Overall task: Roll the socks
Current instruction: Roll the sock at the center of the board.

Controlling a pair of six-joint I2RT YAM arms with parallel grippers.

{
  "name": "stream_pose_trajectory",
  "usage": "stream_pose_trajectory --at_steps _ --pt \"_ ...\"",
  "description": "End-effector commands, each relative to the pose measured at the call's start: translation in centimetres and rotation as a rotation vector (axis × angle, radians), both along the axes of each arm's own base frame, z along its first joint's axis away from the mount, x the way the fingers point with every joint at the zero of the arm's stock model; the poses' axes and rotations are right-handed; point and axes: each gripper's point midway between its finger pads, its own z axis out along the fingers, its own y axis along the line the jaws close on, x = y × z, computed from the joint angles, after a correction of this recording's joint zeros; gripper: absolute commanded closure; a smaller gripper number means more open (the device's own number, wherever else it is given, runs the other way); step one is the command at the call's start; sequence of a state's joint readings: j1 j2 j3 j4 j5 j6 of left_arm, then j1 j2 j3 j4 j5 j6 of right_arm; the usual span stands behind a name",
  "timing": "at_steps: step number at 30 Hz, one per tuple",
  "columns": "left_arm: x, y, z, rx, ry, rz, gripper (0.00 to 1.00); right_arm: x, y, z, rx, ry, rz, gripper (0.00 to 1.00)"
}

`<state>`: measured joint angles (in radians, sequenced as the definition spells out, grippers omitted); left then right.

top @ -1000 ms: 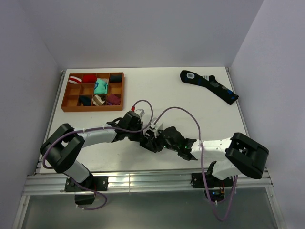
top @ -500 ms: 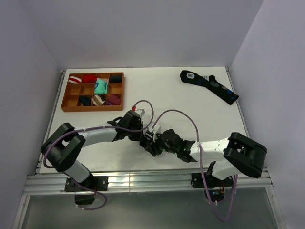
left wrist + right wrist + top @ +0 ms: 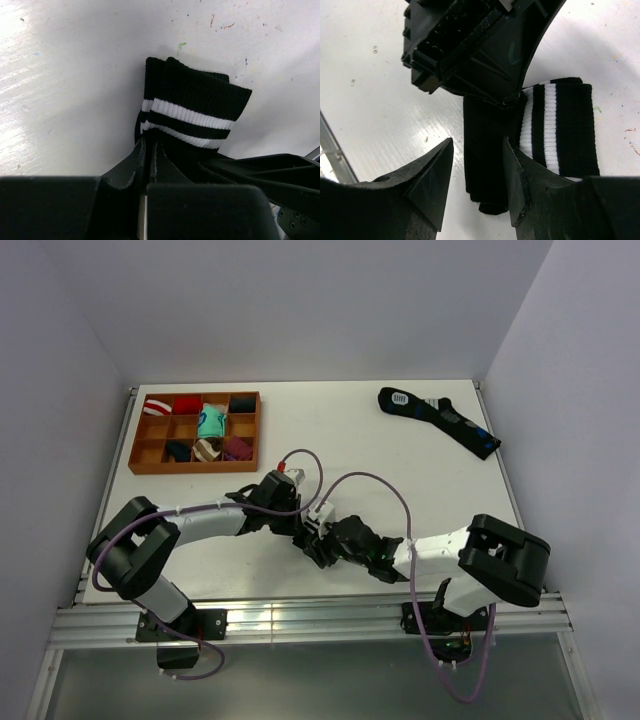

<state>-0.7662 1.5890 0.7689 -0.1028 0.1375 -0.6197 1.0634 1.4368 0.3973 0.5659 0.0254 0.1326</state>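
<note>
left gripper (image 3: 148,150) fingers pinched together; right gripper (image 3: 477,165) fingers spread | both wrists pitched down (grippers nose to nose)

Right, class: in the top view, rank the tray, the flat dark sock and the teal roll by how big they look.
Largest to smallest:
1. tray
2. flat dark sock
3. teal roll, clearly smallest

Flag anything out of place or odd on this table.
A dark sock with blue marks lies flat and unrolled at the far right corner of the table, away from the tray of rolled socks. The left end effector pinches the striped black sock. Nothing looks spilled or damaged.
</note>
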Motion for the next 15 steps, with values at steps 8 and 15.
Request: stream_pose_trajectory --at_steps 8,15 --pt "-2.6 3.7 -3.8 0.163 0.128 -0.014 1.00 1.1 -0.1 -1.8 -0.059 -0.030 -0.077 0.49" --pt "-2.6 3.9 -3.9 0.147 0.145 0.001 1.00 1.4 -0.5 -3.3 -0.099 -0.033 -0.116 0.49"
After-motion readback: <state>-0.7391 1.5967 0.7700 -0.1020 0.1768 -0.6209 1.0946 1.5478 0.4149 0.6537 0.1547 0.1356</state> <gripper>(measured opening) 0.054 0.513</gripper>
